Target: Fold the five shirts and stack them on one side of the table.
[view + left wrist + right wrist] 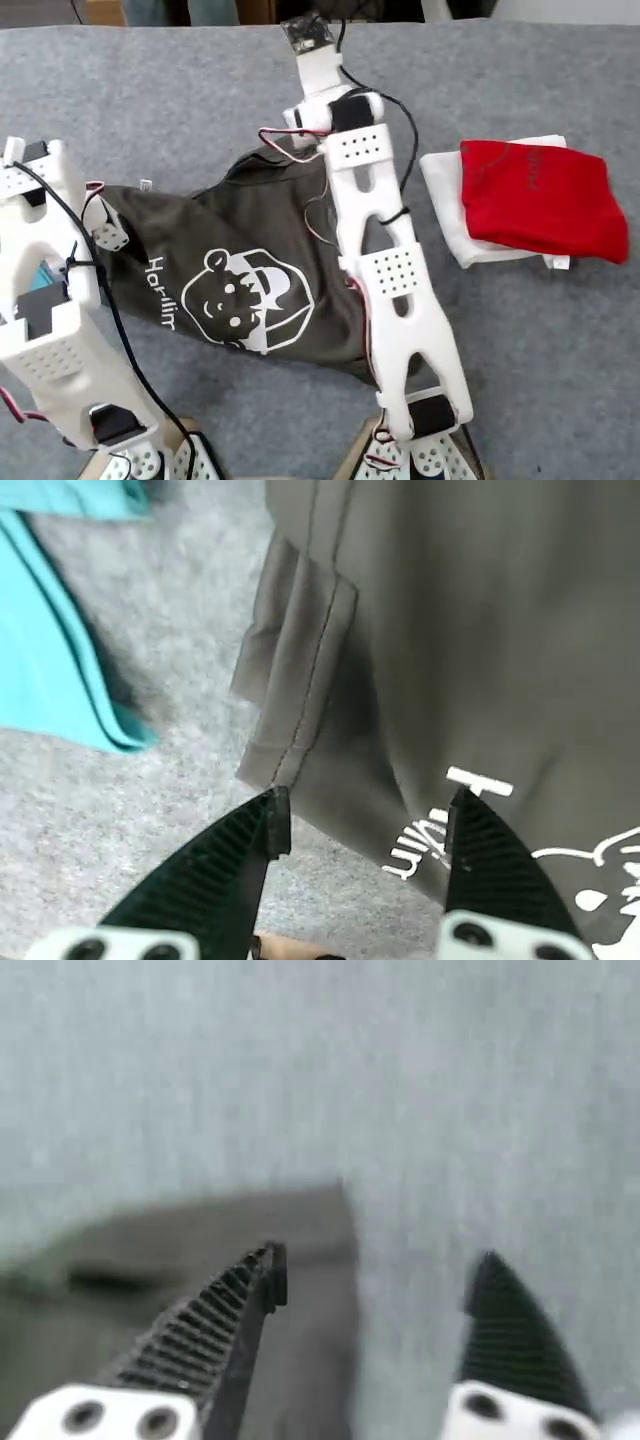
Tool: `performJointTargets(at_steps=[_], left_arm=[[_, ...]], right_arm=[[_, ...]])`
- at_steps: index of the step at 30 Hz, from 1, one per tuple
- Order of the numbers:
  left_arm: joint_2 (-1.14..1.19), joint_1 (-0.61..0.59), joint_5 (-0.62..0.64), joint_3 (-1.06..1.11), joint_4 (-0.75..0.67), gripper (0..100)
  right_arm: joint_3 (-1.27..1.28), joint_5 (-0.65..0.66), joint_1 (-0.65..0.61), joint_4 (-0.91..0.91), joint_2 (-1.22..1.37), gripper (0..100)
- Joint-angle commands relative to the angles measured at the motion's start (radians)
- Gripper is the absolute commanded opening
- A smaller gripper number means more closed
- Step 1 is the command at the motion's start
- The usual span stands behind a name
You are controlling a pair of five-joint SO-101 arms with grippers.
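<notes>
A dark olive shirt (250,270) with a white cartoon print lies spread and rumpled in the middle of the grey table. My left gripper (370,820) is open just above its hemmed side edge (300,710), one finger over the cloth and one over the table. The left arm (50,300) stands at the shirt's left side. My right gripper (380,1275) is open over a far corner of the dark shirt (300,1230), with its arm (385,250) stretched across the shirt. A folded red shirt (540,195) rests on a folded white shirt (445,195) at the right.
A teal shirt (50,650) lies beside the dark one under the left arm, and is seen there as a teal patch (42,277). Grey table surface (180,100) stretches along the far side. Cables run along the right arm.
</notes>
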Motion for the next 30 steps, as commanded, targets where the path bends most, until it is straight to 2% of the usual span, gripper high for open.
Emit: performJointTargets(at_steps=[1,3,4,7,9,15,18,20,24,27,30], left_arm=[[-0.054,0.002,-0.009,0.044,0.021,26],[-0.054,0.001,-0.034,0.088,0.028,26],[-0.054,0.005,-0.046,0.117,0.028,26],[-0.083,0.004,-0.058,0.208,0.020,26],[-0.137,-0.001,-0.060,0.300,-0.034,26],[-0.385,0.059,-0.078,0.647,-0.256,26],[-0.427,0.097,-0.078,0.777,-0.359,26],[-0.410,0.116,-0.077,0.814,-0.379,22],[-0.328,0.101,-0.084,0.799,-0.373,3],[-0.273,0.082,-0.101,0.771,-0.350,3],[-0.253,0.081,-0.219,0.760,-0.295,3]], right_arm=[[-0.051,0.057,0.015,0.201,-0.151,11.3],[-0.038,0.084,0.008,0.242,-0.194,2.1],[-0.021,0.094,0.011,0.241,-0.214,1.2],[0.047,0.091,0.018,0.241,-0.291,4.0],[0.150,0.091,0.009,0.241,-0.357,4.1],[0.699,0.091,-0.031,0.238,-0.648,4.3],[0.984,0.080,-0.035,0.199,-0.750,4.4],[1.156,0.057,-0.032,0.129,-0.791,4.4],[1.437,0.072,-0.049,-0.028,-0.829,4.4],[1.604,0.118,-0.058,-0.104,-0.834,4.1],[1.715,0.127,-0.051,-0.110,-0.846,4.0]])
